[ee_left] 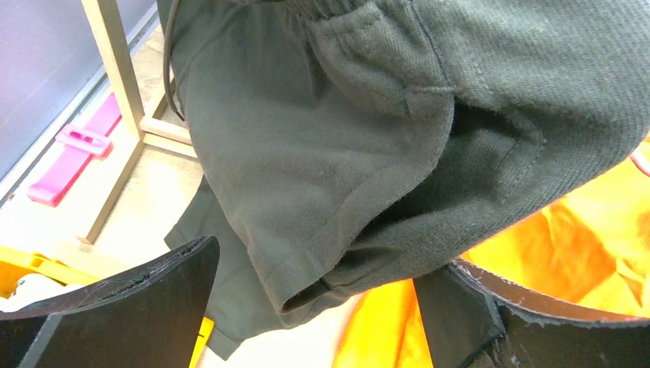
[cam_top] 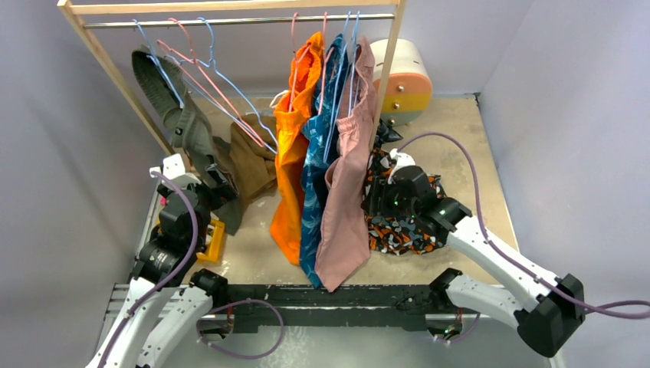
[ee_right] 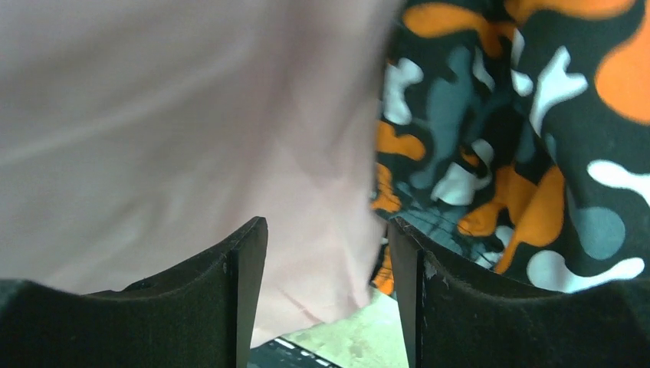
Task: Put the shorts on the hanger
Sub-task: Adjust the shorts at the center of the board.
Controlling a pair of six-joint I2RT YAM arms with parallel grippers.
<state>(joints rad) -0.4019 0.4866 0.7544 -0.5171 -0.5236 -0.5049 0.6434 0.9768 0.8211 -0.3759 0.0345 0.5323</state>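
Lying crumpled on the desk [cam_top: 460,138], the shorts [cam_top: 406,222] sit to the right of the hanging pink shorts [cam_top: 349,192], so the right claw [ee_right: 328,230] reaches low past that pink hem, jaws half apart and gripping nothing. An empty hanger [cam_top: 213,57] waits on the rail [cam_top: 230,21]. The left claw [ee_left: 329,261] stands wide around the dark green shorts [ee_left: 345,153], probably keeping clear.

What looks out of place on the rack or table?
The dark green shorts hang lopsided off a blue hanger, trailing toward the table. The camouflage shorts lie crumpled on the table by the right gripper, not hung.
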